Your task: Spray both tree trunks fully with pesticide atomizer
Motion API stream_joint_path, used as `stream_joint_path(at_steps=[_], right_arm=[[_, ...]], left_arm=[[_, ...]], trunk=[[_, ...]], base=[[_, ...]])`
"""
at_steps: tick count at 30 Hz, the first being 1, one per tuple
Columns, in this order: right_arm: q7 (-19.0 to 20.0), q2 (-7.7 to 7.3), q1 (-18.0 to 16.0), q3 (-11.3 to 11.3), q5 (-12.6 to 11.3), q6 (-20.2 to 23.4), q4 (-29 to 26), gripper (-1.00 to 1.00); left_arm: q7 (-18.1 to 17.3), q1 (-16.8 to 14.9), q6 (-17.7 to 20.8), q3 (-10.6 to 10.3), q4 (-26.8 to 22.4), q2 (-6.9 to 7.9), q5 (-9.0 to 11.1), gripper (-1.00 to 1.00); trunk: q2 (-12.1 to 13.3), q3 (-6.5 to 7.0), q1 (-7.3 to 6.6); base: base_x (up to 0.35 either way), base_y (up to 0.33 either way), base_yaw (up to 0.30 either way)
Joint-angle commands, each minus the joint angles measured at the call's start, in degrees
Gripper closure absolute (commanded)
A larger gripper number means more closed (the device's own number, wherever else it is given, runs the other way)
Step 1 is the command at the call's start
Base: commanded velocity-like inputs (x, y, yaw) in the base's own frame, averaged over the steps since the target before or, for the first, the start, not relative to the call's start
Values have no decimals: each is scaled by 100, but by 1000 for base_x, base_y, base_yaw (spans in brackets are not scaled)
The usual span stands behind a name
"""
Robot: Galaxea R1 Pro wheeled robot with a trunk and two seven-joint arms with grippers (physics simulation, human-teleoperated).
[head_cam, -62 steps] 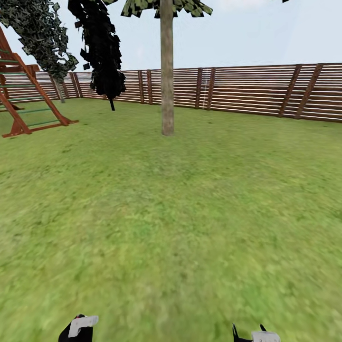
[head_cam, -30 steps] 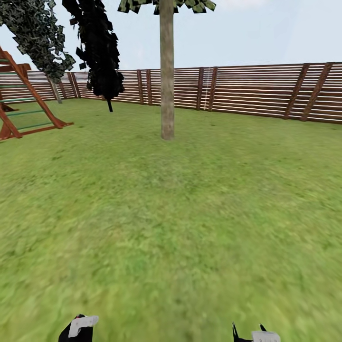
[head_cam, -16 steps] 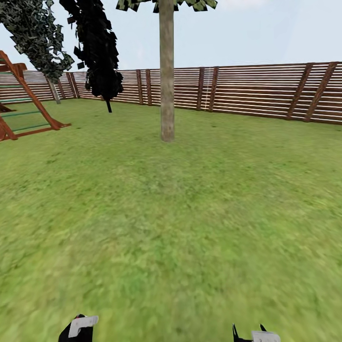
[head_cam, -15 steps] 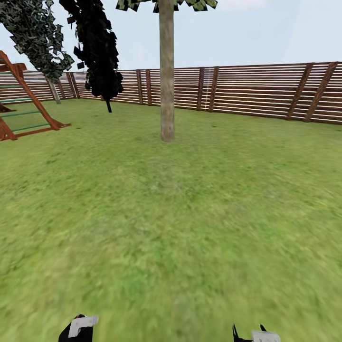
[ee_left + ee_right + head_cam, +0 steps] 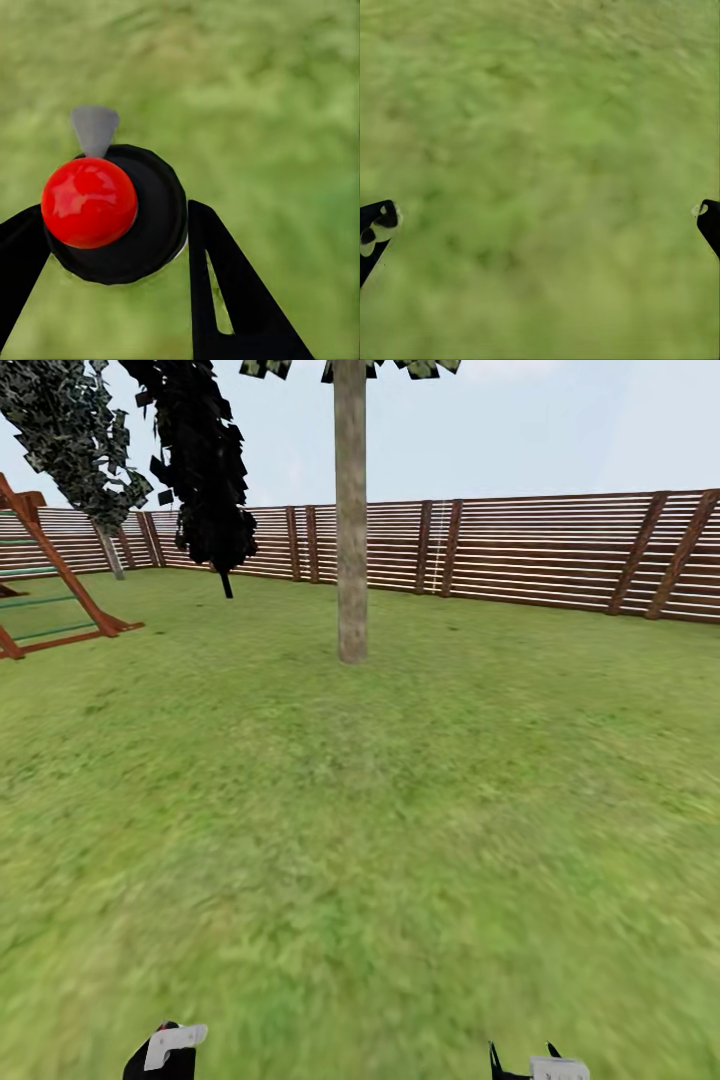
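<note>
Lawn with one thick trunk ahead, atomizer in the left end effector.
The lawn (image 5: 400, 840) runs to a far slat fence (image 5: 540, 550); the trunk (image 5: 351, 520) stands mid-far, a dark tree (image 5: 205, 470) left of it. The left end effector (image 5: 112, 247) is closed around the atomizer (image 5: 112, 214); the right end effector (image 5: 540, 225) is spread wide, empty, over grass.

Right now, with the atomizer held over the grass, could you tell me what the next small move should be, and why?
Probably keep rolling straight ahead toward the tree trunk. It stands upright across a stretch of lawn, likely too far to spray, while the left hand already grips the pesticide atomizer and no pesticide specks show on the bark.
</note>
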Motion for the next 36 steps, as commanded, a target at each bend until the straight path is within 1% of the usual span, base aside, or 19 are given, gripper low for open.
stream_joint_path(at_steps=[1,11,18,36], right_arm=[[0,-1,1,0,0,0,0,-100],[0,2,0,0,0,0,0,-100],[-25,6,0,-32,-43,-8,-71,-100],[-9,-3,0,-11,-18,-9,-70,-100]], left_arm=[[0,0,0,1,0,1,-1,100],[0,0,0,4,0,1,-1,100],[0,0,0,1,0,1,-1,100],[0,0,0,0,0,-7,-1,100]], trunk=[[0,0,0],[0,0,0],[0,0,0],[0,0,0]], base=[[340,0,0],[339,0,0],[339,0,0],[340,0,0]])
